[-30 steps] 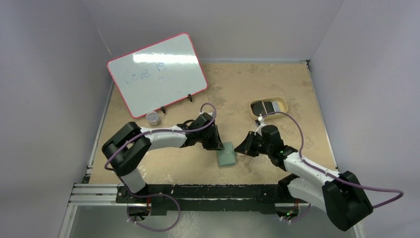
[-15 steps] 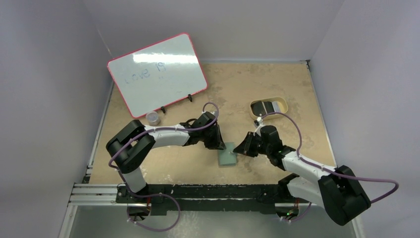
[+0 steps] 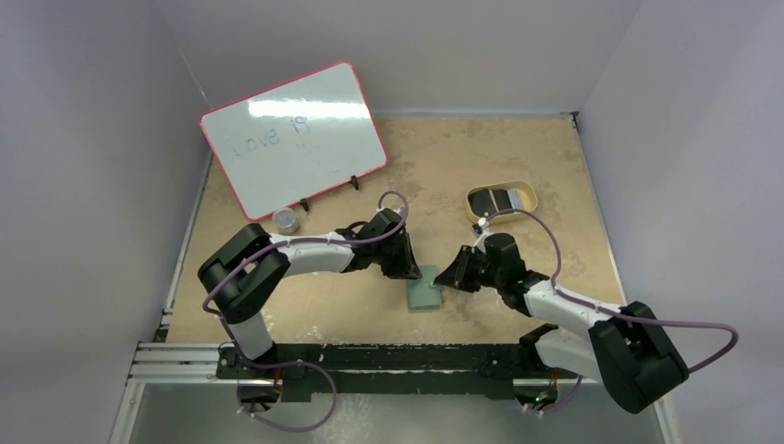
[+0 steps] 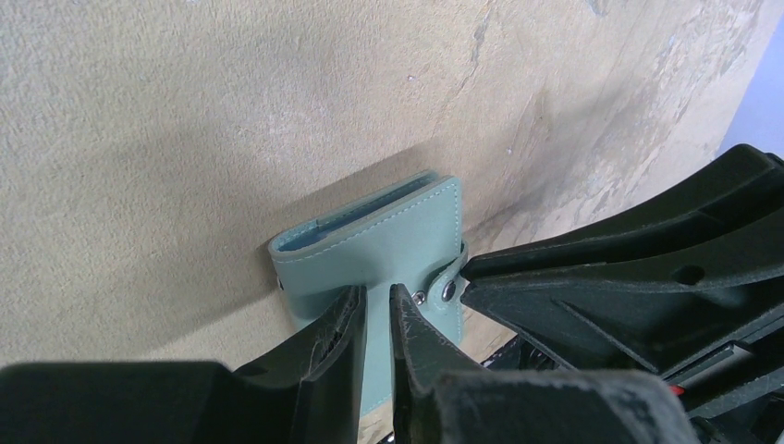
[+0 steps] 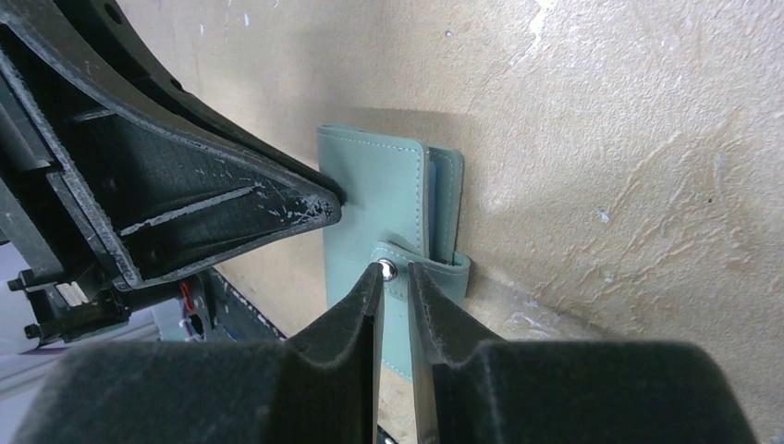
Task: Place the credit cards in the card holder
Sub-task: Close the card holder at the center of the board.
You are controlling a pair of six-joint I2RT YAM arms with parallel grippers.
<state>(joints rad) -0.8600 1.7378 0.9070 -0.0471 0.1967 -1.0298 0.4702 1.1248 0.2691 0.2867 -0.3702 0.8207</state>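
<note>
The grey-green card holder [image 3: 424, 290] lies folded shut on the table between my two grippers. My left gripper [image 3: 411, 270] rests its nearly shut fingertips on the holder's cover [image 4: 388, 245] and holds nothing. My right gripper [image 3: 449, 276] has its jaws almost together, the tips touching the holder's snap strap [image 5: 434, 268] beside the pale snap button [image 5: 386, 269]. The holder [image 5: 374, 185] shows a light blue inside edge. The credit cards [image 3: 499, 200] lie in a tan tray at the back right, away from both grippers.
The tan rounded tray [image 3: 528, 193] stands behind the right arm. A pink-framed whiteboard [image 3: 292, 137] leans at the back left, with a small round jar [image 3: 287, 220] in front of it. Grey walls enclose the table on three sides.
My right gripper has crept slightly left onto the holder's strap. My left gripper shifted slightly right onto the holder early on, then stayed. The holder has shifted slightly right.
</note>
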